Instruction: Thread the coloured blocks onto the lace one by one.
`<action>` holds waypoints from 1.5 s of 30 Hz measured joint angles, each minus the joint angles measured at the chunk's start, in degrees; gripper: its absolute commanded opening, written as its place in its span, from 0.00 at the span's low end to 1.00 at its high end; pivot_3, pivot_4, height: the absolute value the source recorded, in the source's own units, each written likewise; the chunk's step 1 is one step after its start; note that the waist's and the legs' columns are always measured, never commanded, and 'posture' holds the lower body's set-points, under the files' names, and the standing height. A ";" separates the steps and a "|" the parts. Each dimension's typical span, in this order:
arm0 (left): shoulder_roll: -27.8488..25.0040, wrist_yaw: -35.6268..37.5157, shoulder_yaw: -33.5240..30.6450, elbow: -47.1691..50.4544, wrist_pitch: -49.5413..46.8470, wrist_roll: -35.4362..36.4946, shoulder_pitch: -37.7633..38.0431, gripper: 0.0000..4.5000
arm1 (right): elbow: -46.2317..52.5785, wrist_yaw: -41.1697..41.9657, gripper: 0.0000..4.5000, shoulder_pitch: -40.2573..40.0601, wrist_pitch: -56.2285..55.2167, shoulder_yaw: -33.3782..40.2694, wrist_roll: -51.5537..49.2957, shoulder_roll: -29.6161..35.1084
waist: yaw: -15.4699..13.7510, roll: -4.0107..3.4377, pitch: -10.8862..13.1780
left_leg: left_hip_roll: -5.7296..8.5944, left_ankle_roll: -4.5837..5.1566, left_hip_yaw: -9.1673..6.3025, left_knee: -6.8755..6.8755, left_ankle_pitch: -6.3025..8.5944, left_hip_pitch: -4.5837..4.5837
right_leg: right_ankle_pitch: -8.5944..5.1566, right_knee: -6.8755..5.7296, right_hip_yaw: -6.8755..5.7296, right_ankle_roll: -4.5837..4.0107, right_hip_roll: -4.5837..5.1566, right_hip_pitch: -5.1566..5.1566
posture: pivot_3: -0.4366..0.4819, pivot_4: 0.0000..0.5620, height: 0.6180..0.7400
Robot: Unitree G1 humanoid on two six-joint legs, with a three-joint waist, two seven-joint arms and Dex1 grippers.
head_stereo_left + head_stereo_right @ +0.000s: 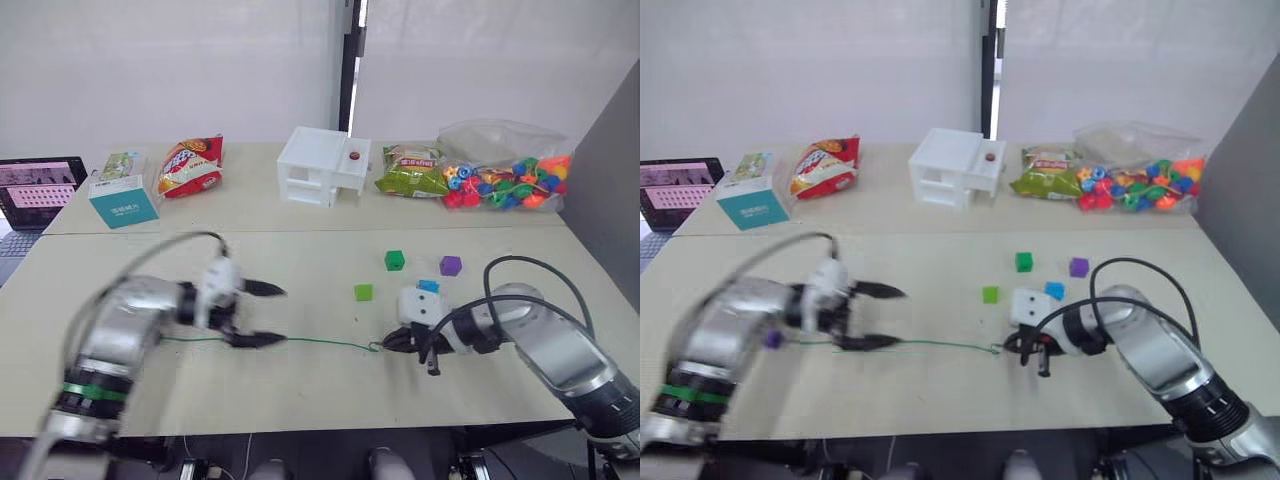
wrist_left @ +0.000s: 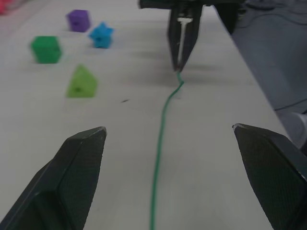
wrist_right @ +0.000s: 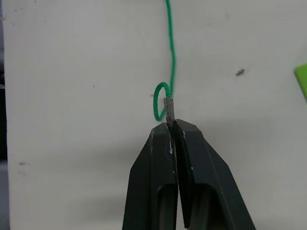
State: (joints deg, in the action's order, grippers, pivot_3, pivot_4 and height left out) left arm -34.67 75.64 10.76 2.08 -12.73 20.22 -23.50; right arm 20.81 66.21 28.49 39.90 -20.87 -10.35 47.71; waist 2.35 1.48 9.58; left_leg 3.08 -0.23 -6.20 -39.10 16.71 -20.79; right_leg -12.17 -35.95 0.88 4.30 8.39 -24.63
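lace (image 1: 320,343): lying straight across the table (image 1: 300,390), grey tip (image 3: 169,108) being pinched by the closed right gripper (image 1: 388,344). left gripper (image 1: 262,314): fingers spread wide, straddling the lace's other stretch, not touching it. blocks: dark green (image 1: 394,260), light green (image 1: 363,292), blue (image 1: 428,286), purple (image 1: 450,265), sitting loose beyond the lace near the right gripper.

Counted: 5 coloured blocks in all, namely 2 purple (image 1: 450,265) (image 1: 773,340), 1 blue (image 1: 428,286), 1 dark green (image 1: 394,260) and 1 light green (image 1: 363,292). 1 lace (image 1: 320,344). 2 grippers, left gripper (image 1: 262,315) and right gripper (image 1: 390,345). Further back: 1 clear bag of mixed beads (image 1: 505,170), 2 snack bags, 1 red (image 1: 188,165) and 1 green (image 1: 410,170), 1 white box (image 1: 322,166), 1 teal carton (image 1: 122,200), 1 laptop (image 1: 35,190).
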 measured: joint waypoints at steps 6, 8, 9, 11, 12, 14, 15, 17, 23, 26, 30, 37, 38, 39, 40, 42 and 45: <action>-1.73 -2.27 -1.94 1.00 -1.34 0.87 0.38 0.99 | 1.90 -2.87 0.00 6.86 7.93 -0.70 -4.88 -11.38 | 0.27 -0.02 -0.01 | -0.06 -0.12 0.00 0.04 -0.08 -0.01 | 0.08 0.04 0.06 -0.13 -0.06 -0.28 | 0.48 0.27 1.00; -5.63 -1.59 -6.38 -2.23 -1.32 2.22 -0.64 0.99 | 5.23 -2.63 0.00 9.55 11.26 -0.28 -9.88 -14.73 | 0.09 -0.02 -0.01 | -0.05 -0.20 -0.09 0.04 -0.13 -0.09 | 0.09 -0.09 0.03 -0.15 -0.06 -0.42 | 0.48 0.27 1.00; -7.30 -1.20 -8.47 -3.44 -1.35 2.70 -1.14 0.99 | 6.18 -2.63 0.00 9.96 12.00 -0.27 -11.14 -15.14 | -0.12 -0.02 -0.01 | -0.04 -0.20 -0.11 0.04 -0.13 -0.10 | 0.09 -0.08 0.01 -0.15 -0.06 -0.42 | 0.48 0.27 1.00; -10.84 -0.22 -12.66 -5.43 -1.73 4.12 -1.72 0.99 | 6.32 -3.22 0.00 9.63 12.30 -0.82 -11.76 -15.77 | -0.56 -0.01 -0.02 | 0.02 -0.18 -0.14 0.04 -0.12 -0.16 | 0.10 -0.02 -0.03 -0.14 -0.02 -0.40 | 0.48 0.27 1.00; -11.62 0.24 -14.01 -5.56 -2.21 4.71 -2.03 0.99 | 5.38 -3.84 0.00 8.95 12.03 -1.45 -11.37 -15.79 | -0.90 -0.01 -0.03 | 0.08 -0.19 -0.13 0.03 -0.12 -0.20 | 0.13 -0.02 -0.03 -0.08 0.03 -0.39 | 0.48 0.27 1.00; -11.53 0.89 -14.06 -4.98 -2.40 4.92 -2.20 0.99 | 2.51 -4.72 0.00 8.37 9.52 -5.11 -7.92 -13.76 | -1.52 -0.02 -0.03 | 0.13 -0.32 -0.10 -0.04 -0.19 -0.31 | 0.20 -0.03 -0.03 0.01 0.05 -0.39 | 0.48 0.27 1.00; -10.89 1.12 -13.18 -4.14 -2.50 4.89 -1.70 0.99 | 0.40 -5.16 0.00 8.40 7.00 -8.26 -4.22 -10.93 | -1.67 -0.02 -0.03 | 0.16 -0.38 -0.08 -0.09 -0.23 -0.37 | 0.22 -0.01 -0.03 0.06 0.06 -0.39 | 0.48 0.27 1.00; -9.07 1.42 -10.51 -2.03 -2.82 4.80 -0.06 0.99 | -4.08 -5.64 0.00 7.86 4.44 -10.79 0.51 -6.77 | -1.70 -0.01 -0.03 | 0.18 -0.38 -0.02 -0.17 -0.22 -0.46 | 0.24 0.07 -0.01 0.09 0.08 -0.41 | 0.48 0.27 1.00; -4.38 0.60 -4.90 1.67 -4.01 4.60 0.95 0.99 | -4.37 -4.98 0.00 7.49 2.96 -8.05 1.11 -3.89 | -0.68 -0.01 -0.03 | 0.07 -0.25 -0.01 -0.16 -0.16 -0.46 | 0.27 0.09 0.00 0.04 0.02 -0.52 | 0.48 0.27 1.00; -2.46 -1.32 -3.81 1.51 -4.05 3.31 0.56 0.99 | -3.03 -4.92 0.00 7.14 3.62 -7.39 1.00 -3.26 | -0.80 -0.01 -0.03 | 0.08 -0.14 -0.01 -0.17 -0.09 -0.41 | 0.27 0.13 0.02 0.04 0.02 -0.48 | 0.48 0.27 1.00; 3.40 -3.62 2.31 0.94 -3.50 -0.30 -0.58 0.99 | 0.22 -5.03 0.00 6.68 6.11 -7.42 0.53 -3.29 | -1.47 -0.01 -0.03 | 0.11 -0.15 0.00 -0.27 -0.10 -0.43 | 0.28 0.13 0.02 0.03 0.03 -0.43 | 0.48 0.27 1.00; 8.91 -7.56 7.33 -3.68 -0.80 -5.89 -2.08 0.99 | 2.98 -5.34 0.00 6.34 9.50 -7.42 -0.15 -3.45 | -1.47 -0.01 -0.03 | 0.10 -0.14 -0.01 -0.34 -0.09 -0.43 | 0.28 0.12 0.02 0.02 0.03 -0.44 | 0.48 0.27 1.00; 9.56 -8.14 7.51 -4.99 0.00 -6.79 -2.27 0.94 | 3.04 -5.38 0.00 6.27 9.82 -7.42 -0.24 -3.45 | -1.48 -0.01 -0.03 | 0.11 -0.14 -0.01 -0.34 -0.10 -0.43 | 0.28 0.12 0.01 0.02 0.03 -0.44 | 0.48 0.27 1.00; 9.81 -8.59 7.81 -6.24 0.79 -7.42 -2.28 0.87 | 3.09 -5.40 0.00 6.22 9.96 -7.42 -0.28 -3.44 | -1.49 -0.01 -0.03 | 0.11 -0.15 -0.01 -0.34 -0.10 -0.43 | 0.28 0.13 0.02 0.02 0.03 -0.44 | 0.48 0.27 1.00; 9.99 -8.73 8.15 -7.66 1.47 -8.03 -2.24 0.79 | 3.16 -5.40 0.00 6.16 10.12 -7.42 -0.33 -3.43 | -1.48 -0.01 -0.03 | 0.11 -0.15 -0.01 -0.35 -0.10 -0.43 | 0.28 0.13 0.02 0.02 0.03 -0.44 | 0.48 0.27 1.00; 10.61 -8.69 8.33 -8.89 2.06 -8.52 -1.78 0.65 | 3.21 -5.42 0.00 6.05 10.30 -7.42 -0.50 -3.42 | -1.52 -0.01 -0.03 | 0.11 -0.15 -0.01 -0.36 -0.10 -0.44 | 0.28 0.13 0.02 0.02 0.03 -0.44 | 0.48 0.27 1.00; 11.45 -8.66 9.24 -9.07 3.22 -9.01 -0.99 0.52 | 3.27 -5.47 0.00 6.05 10.54 -7.42 -0.56 -3.41 | -1.54 -0.01 -0.03 | 0.11 -0.14 -0.01 -0.39 -0.09 -0.44 | 0.28 0.13 0.02 0.02 0.03 -0.43 | 0.48 0.27 1.00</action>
State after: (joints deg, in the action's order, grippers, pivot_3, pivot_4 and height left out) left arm -23.22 66.98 19.99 -6.99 -9.52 11.21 -24.49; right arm 24.08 60.74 34.54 50.45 -28.29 -10.90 44.30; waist 0.81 1.48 9.55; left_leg 3.19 -0.38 -6.21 -39.50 16.62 -21.23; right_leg -11.89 -35.82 0.90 4.32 8.43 -25.06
